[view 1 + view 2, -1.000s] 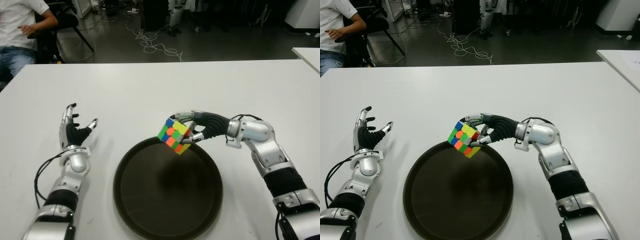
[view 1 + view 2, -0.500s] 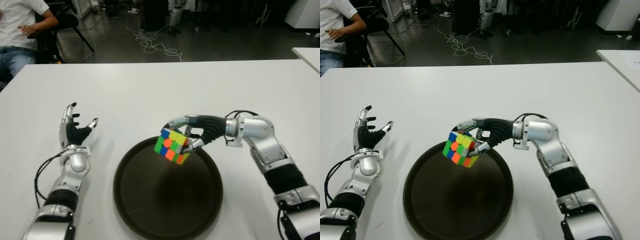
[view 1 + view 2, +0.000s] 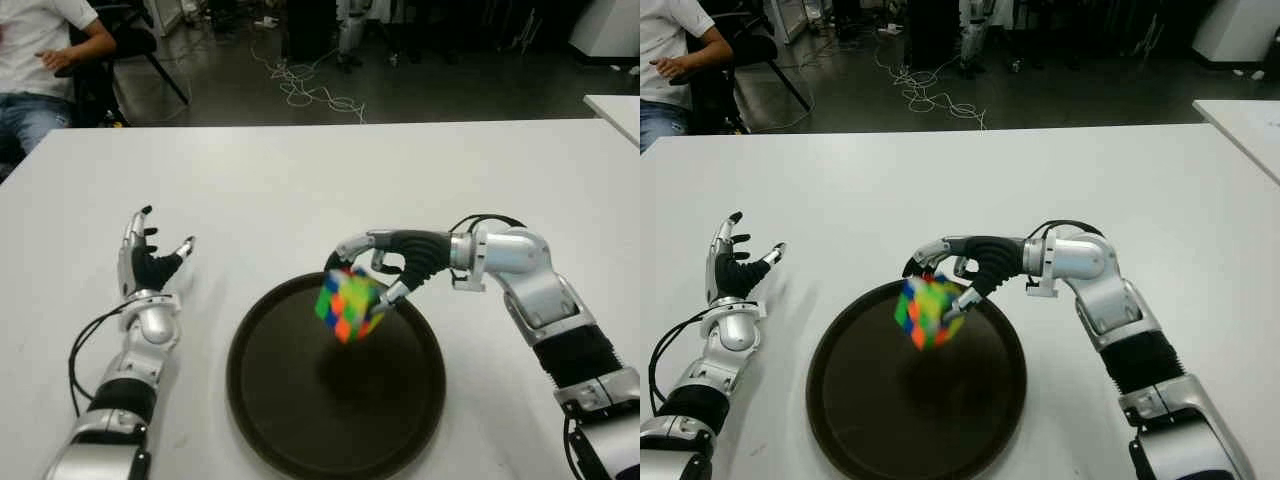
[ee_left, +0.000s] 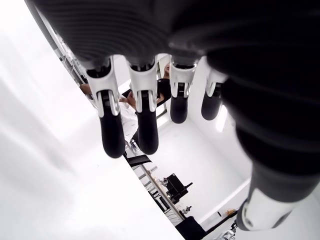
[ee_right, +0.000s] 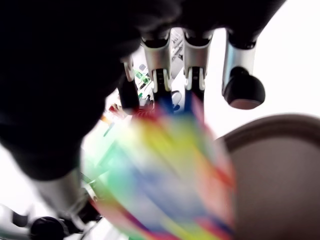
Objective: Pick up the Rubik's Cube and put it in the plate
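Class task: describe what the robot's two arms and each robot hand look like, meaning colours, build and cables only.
Both arms are silver metal with black ribbed segments. Each robot hand, left and right, has black palms and silver-jointed fingers with black tips. Thin black cables loop beside each forearm.

A robotics lab or workshop is suggested. A broad white table [image 3: 300, 180] is seen under the left hand [image 3: 145, 262] and the right hand [image 3: 385, 262], and the corner of a second white table [image 3: 615, 108] is seen well beyond the right hand, further out on its own side. Beyond the table's far edge, well ahead of both hands, a dark bare floor is strewn with loose cables [image 3: 310, 85]. The legs of another robot [image 3: 350, 25] are seen there, and a seated person [image 3: 40, 60] is seen far beyond the left hand
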You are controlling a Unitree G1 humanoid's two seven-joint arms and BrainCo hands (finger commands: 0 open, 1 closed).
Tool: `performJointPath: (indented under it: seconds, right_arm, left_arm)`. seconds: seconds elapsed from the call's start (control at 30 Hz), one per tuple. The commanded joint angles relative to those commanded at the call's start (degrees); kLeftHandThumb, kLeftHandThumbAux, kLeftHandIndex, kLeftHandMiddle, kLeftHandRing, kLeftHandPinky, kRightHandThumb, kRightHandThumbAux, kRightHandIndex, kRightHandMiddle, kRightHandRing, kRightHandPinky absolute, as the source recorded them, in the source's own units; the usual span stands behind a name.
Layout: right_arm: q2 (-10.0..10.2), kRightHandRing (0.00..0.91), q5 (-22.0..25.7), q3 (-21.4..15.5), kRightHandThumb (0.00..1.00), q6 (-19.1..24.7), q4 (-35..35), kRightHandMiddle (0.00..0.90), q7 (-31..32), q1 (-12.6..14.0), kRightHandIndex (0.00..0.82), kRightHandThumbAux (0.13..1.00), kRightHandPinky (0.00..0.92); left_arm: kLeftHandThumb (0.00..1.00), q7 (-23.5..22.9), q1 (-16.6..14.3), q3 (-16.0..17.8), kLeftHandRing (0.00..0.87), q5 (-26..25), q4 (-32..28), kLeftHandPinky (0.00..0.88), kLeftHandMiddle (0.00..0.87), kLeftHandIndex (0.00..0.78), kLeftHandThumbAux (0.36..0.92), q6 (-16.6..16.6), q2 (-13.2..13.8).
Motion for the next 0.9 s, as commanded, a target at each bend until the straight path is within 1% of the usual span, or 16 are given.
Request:
performJointPath:
  seconds: [0.1,0.2,0.23,0.3,0.33,0.37,0.4,0.43,0.47,0.5,0.53,0.57,0.63,0.77,0.8,0.9]
  right_arm:
    - [0.95,0.882,-0.84,0.04,0.0,-2.48,2.77,0.857,-2.05,-0.93,0.688,0.678,0.875]
    - [1.92,0.873,-4.18,0.05,0.0,-6.24,4.43,0.844,-7.32,-0.86,0.653,0.695,0.861]
    - [2.73,0.835,-6.03,0.1,0.0,-7.73,4.96,0.804,-10.28,-0.81,0.591,0.721,0.828]
    - [3.57,0.785,-8.2,0.11,0.0,-9.92,6.17,0.754,-13.96,-0.83,0.511,0.758,0.783]
    - [3.65,0.653,-8.65,0.11,0.0,-10.7,6.8,0.621,-14.91,-0.87,0.425,0.769,0.677]
    - [3.66,0.606,-9.64,0.35,0.0,-11.73,8.45,0.574,-16.11,-1.2,0.395,0.773,0.638]
    - [3.67,0.485,-10.39,0.58,0.0,-12.53,9.72,0.456,-17.05,-1.48,0.313,0.776,0.554]
    - [3.46,0.442,-10.81,0.77,0.0,-12.94,9.95,0.414,-17.32,-1.66,0.283,0.777,0.523]
    - [3.3,0.345,-11.05,0.92,0.0,-13.28,10.08,0.326,-17.5,-1.79,0.215,0.776,0.417]
    - [3.11,0.283,-10.95,1.13,0.0,-13.4,10.32,0.269,-17.14,-1.87,0.172,0.775,0.348]
    - [2.98,0.217,-10.89,1.32,0.0,-13.54,10.62,0.214,-16.96,-1.95,0.125,0.765,0.249]
    - [2.86,0.193,-10.5,1.5,0.0,-13.61,10.93,0.195,-16.39,-2.1,0.108,0.762,0.213]
    - [2.66,0.113,-9.96,1.73,0.0,-13.71,11.3,0.131,-15.66,-2.37,0.055,0.76,0.099]
    - [2.39,0.068,-10.26,1.91,0.0,-13.72,11.62,0.097,-15.82,-2.63,0.019,0.774,0.034]
    - [2.34,0.058,-10.45,1.92,0.0,-13.59,11.63,0.088,-15.98,-2.65,0.012,0.777,0.023]
    - [2.27,0.041,-10.49,1.86,0.0,-12.49,11.48,0.07,-16.07,-2.52,0.003,0.773,0.007]
  left_arm:
    - [0.001,-0.24,-0.01,0.06,0.128,-0.16,-0.03,0.184,0.094,0.0,0.706,0.04,0.0]
    - [0.0,-0.59,0.01,0.13,0.159,-0.38,-0.09,0.224,0.114,0.0,0.703,0.08,-0.01]
    - [0.0,-0.69,0.0,0.14,0.203,-0.41,-0.07,0.272,0.136,0.0,0.705,0.13,0.0]
    - [0.0,-0.71,-0.05,0.12,0.246,-0.39,0.01,0.311,0.158,0.0,0.706,0.22,0.02]
    - [0.0,-0.67,-0.08,0.11,0.263,-0.36,0.06,0.331,0.167,0.0,0.705,0.27,0.03]
    - [0.0,-0.62,-0.1,0.1,0.269,-0.33,0.09,0.339,0.17,0.0,0.705,0.29,0.03]
    - [0.0,-0.58,-0.1,0.09,0.275,-0.31,0.09,0.345,0.173,0.0,0.703,0.3,0.03]
    - [0.0,-0.59,-0.1,0.12,0.276,-0.34,0.09,0.347,0.174,0.0,0.703,0.27,0.01]
    - [0.0,-0.59,-0.09,0.13,0.271,-0.36,0.08,0.339,0.171,0.0,0.698,0.24,0.0]
    - [0.0,-0.65,-0.07,0.18,0.267,-0.45,0.06,0.333,0.169,0.0,0.694,0.19,-0.02]
    - [0.0,-0.7,-0.06,0.21,0.267,-0.51,0.04,0.331,0.171,0.0,0.688,0.16,-0.03]
    - [0.0,-0.74,-0.03,0.24,0.267,-0.56,-0.02,0.33,0.172,0.0,0.686,0.15,-0.05]
    - [0.0,-0.75,-0.03,0.24,0.277,-0.58,-0.05,0.329,0.179,0.0,0.677,0.12,-0.06]
    - [0.0,-0.55,-0.08,0.17,0.273,-0.44,0.1,0.323,0.179,0.0,0.682,0.0,-0.02]
    - [0.0,-0.48,-0.08,0.14,0.313,-0.38,0.13,0.373,0.201,0.0,0.69,-0.03,-0.01]
    - [0.0,-0.34,-0.06,0.09,0.352,-0.26,0.14,0.395,0.231,0.0,0.699,-0.06,0.0]
